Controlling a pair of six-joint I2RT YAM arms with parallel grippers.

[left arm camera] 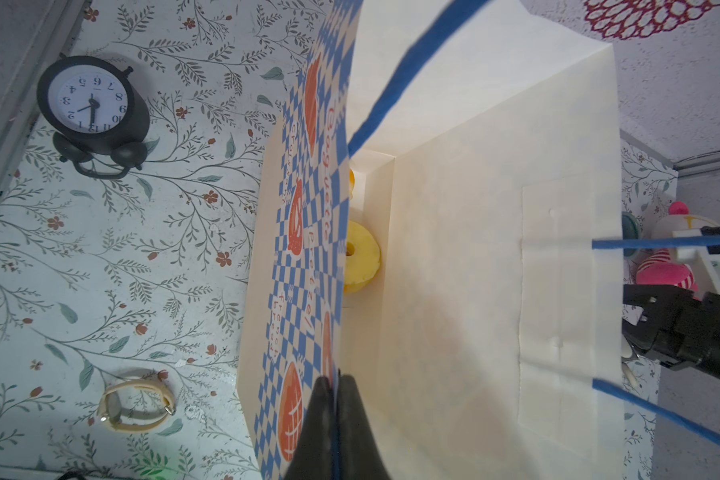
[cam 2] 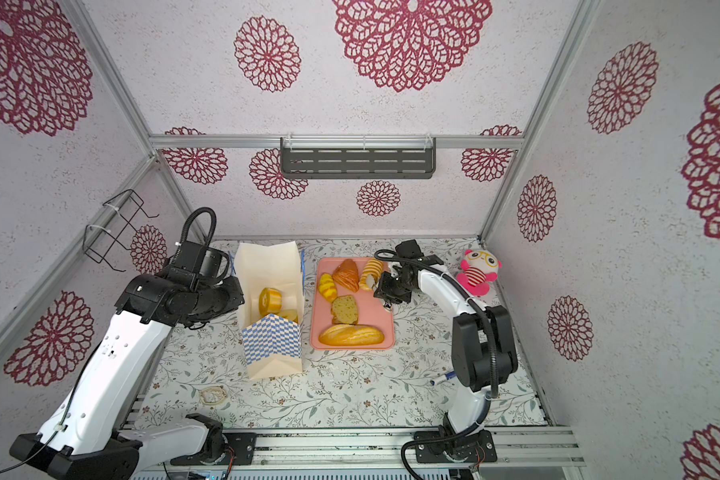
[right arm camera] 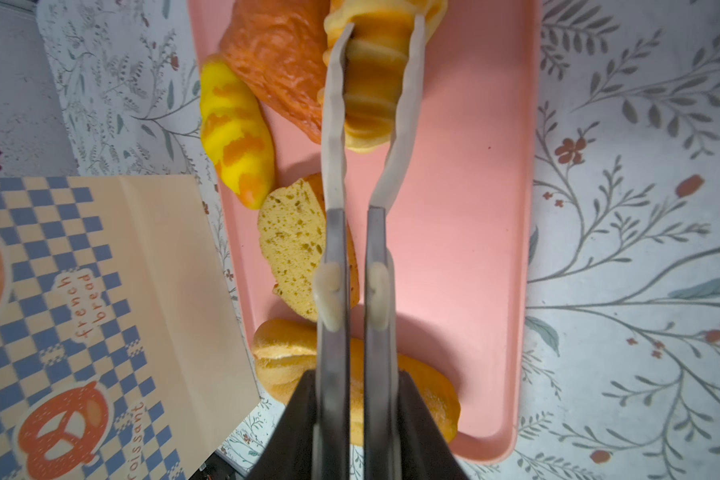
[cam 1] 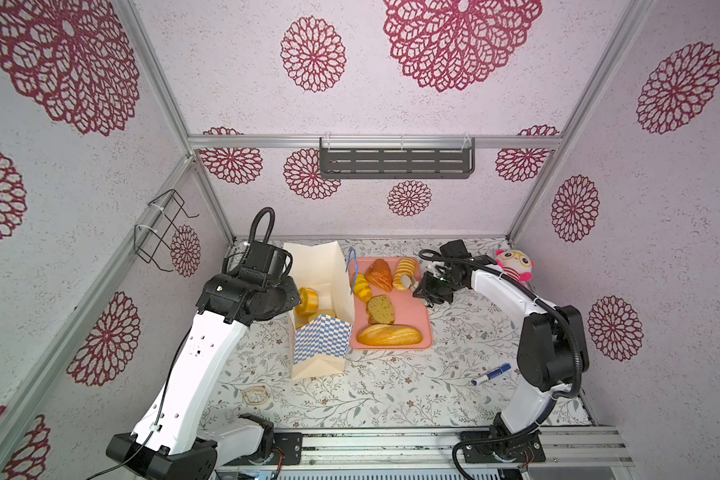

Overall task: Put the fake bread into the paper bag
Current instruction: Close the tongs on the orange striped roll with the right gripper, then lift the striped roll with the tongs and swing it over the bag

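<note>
The left gripper (left arm camera: pixel 335 380) is clamped on the checkered wall of the paper bag (cam 1: pixel 319 345) at its rim, likely to keep the mouth propped open and stop the bag tipping. A yellow ring pastry (left arm camera: pixel 362 255) already lies at the bottom. The bag stands at 9 o'clock of the pink tray (cam 1: pixel 412 313), close enough for a short carry. On the tray wait a yellow croissant (cam 1: pixel 362 286), a brown croissant (cam 1: pixel 379 274), a speckled slice (cam 1: pixel 380 311) and, at 6 o'clock, the long loaf (cam 1: pixel 389 334). At the tray's 1 o'clock corner the right gripper (right arm camera: pixel 385 25) squeezes tongs, pressing their pale tips on both flanks of the ridged roll (cam 1: pixel 404 272), apparently taking it across its narrow width. The bag's orange lettering reads "Baguette", "pretzel", "french bread" and "croissant"; no brand shows
</note>
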